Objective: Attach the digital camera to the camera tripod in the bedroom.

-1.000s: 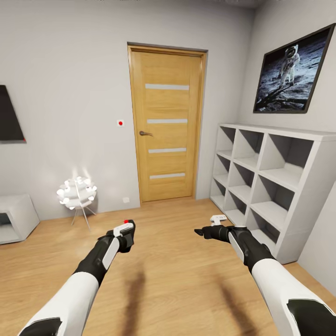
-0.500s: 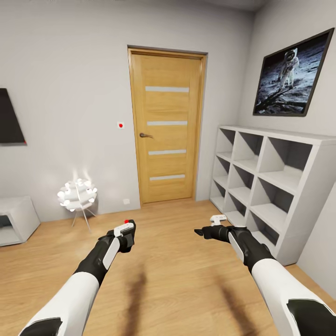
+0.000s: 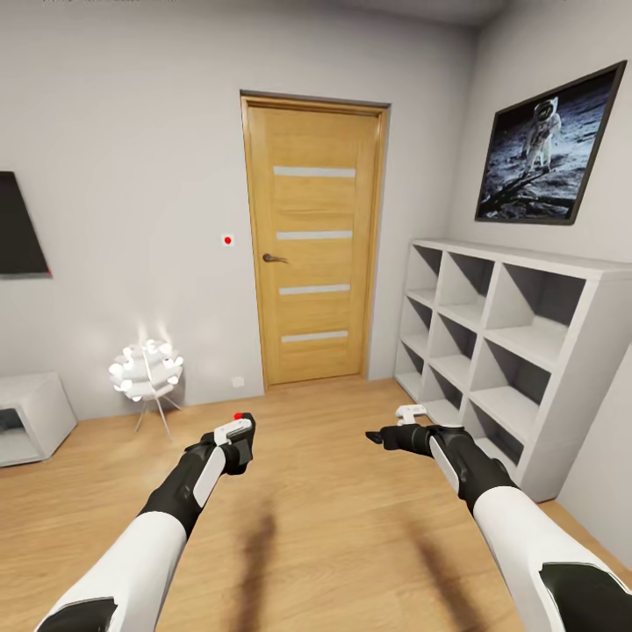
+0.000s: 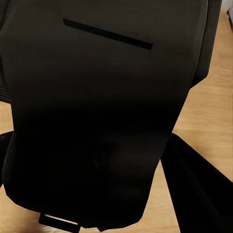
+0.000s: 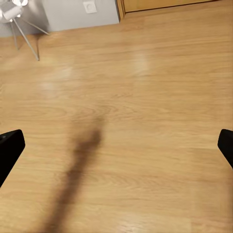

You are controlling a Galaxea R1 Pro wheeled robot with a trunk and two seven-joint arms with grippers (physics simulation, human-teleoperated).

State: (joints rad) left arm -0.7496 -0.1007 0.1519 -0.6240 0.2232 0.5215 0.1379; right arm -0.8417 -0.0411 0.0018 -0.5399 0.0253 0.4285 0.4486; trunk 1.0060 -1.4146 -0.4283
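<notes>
Two arms reach out level over the bedroom's light wood floor point(image 3: 333, 535) as the robot faces a closed wooden door point(image 3: 314, 241). The left gripper point(image 3: 235, 439) is clamped on the digital camera point(image 4: 97, 111), a black box wedged between its fingers, with the red dot on top in the head view. The right gripper point(image 3: 386, 436) has its fingers spread wide apart and carries nothing. It points across toward the left gripper, its fingertips well short of it.

The camera rides in the left gripper, so that arm must bring it to the camera tripod. Which way the stand lies from the gripper cannot be told from here. Ahead of both grippers are the door, a glowing white floor lamp point(image 3: 145, 369) beyond the left one, and white cube shelves point(image 3: 518, 351) close beside the right one. By the look of it, the robot must turn or drive on before any mounting begins.
</notes>
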